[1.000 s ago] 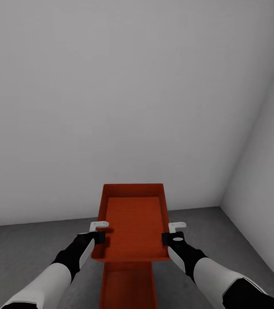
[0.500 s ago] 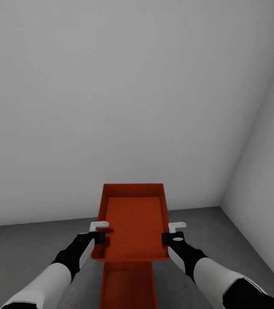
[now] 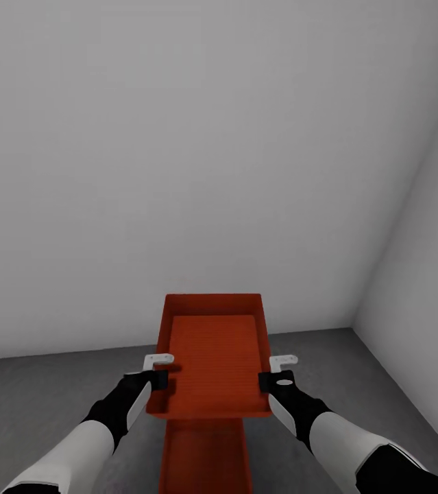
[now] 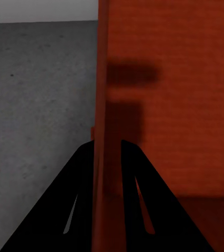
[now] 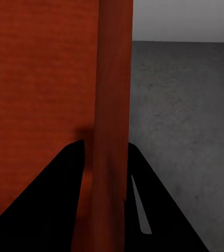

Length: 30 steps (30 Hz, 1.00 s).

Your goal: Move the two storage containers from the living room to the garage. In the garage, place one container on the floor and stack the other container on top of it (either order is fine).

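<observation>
Upper container (image 3: 213, 357) held up in front of robot, above the lower container (image 3: 205, 456), which sits on the dark grey floor (image 3: 33, 398) near the corner of two white-grey walls (image 3: 177, 171). Left gripper (image 3: 158, 370) clamped on upper box's left wall; wrist cam shows fingers (image 4: 80, 184) either side of the thin wall. Right gripper (image 3: 273, 372) clamped on right wall, fingers (image 5: 64, 189) straddling it same way. Whether upper box touches lower one: can't tell.

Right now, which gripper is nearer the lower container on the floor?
Neither clearly. The left gripper and right gripper each clamp a side wall of the upper container, level above the lower container.
</observation>
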{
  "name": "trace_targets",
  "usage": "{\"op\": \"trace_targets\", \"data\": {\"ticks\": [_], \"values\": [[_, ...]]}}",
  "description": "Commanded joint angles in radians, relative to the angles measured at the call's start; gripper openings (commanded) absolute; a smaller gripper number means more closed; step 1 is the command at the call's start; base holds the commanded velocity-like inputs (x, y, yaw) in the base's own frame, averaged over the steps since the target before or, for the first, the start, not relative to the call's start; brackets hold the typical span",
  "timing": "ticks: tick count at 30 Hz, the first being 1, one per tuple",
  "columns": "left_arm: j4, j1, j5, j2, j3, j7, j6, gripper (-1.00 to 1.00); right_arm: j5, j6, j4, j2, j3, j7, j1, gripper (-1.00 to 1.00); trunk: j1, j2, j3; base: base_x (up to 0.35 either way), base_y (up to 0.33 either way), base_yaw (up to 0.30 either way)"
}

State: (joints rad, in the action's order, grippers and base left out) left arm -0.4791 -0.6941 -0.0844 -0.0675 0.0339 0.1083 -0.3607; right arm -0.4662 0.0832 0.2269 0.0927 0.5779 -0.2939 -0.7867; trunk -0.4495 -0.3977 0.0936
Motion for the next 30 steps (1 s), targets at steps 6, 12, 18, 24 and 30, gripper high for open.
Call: {"op": "trace_targets", "data": {"ticks": [6,12,18,24,30], "values": [[-0.032,-0.001,0.026,-0.002,-0.015,0.021,-0.006,-1.00,-0.014,0.004,-0.001,0.002,-0.009,-0.101,0.000,-1.00,-0.001,-0.002,0.012,0.000,0.000,0.000],[-0.033,-0.001,0.026,-0.002,-0.015,0.019,-0.006,-1.00,-0.014,0.002,-0.002,0.002,-0.009,-0.102,0.000,-1.00,-0.001,-0.002,0.022,0.000,0.000,0.000],[-0.032,-0.001,0.026,-0.003,-0.015,0.019,-0.007,-1.00,-0.014,0.004,-0.002,0.002,-0.009,-0.102,0.000,-1.00,-0.001,-0.002,0.031,0.000,0.000,0.000],[-0.034,-0.001,0.026,-0.003,-0.015,0.020,-0.007,-1.00,-0.015,0.005,-0.003,0.002,-0.009,-0.103,0.000,-1.00,-0.001,-0.002,0.041,0.000,0.000,0.000],[-0.039,-0.001,0.026,-0.002,-0.015,0.016,-0.009,-1.00,-0.015,0.006,-0.003,0.002,-0.009,-0.103,0.000,-1.00,-0.001,-0.002,0.050,0.000,0.000,0.000]]}}
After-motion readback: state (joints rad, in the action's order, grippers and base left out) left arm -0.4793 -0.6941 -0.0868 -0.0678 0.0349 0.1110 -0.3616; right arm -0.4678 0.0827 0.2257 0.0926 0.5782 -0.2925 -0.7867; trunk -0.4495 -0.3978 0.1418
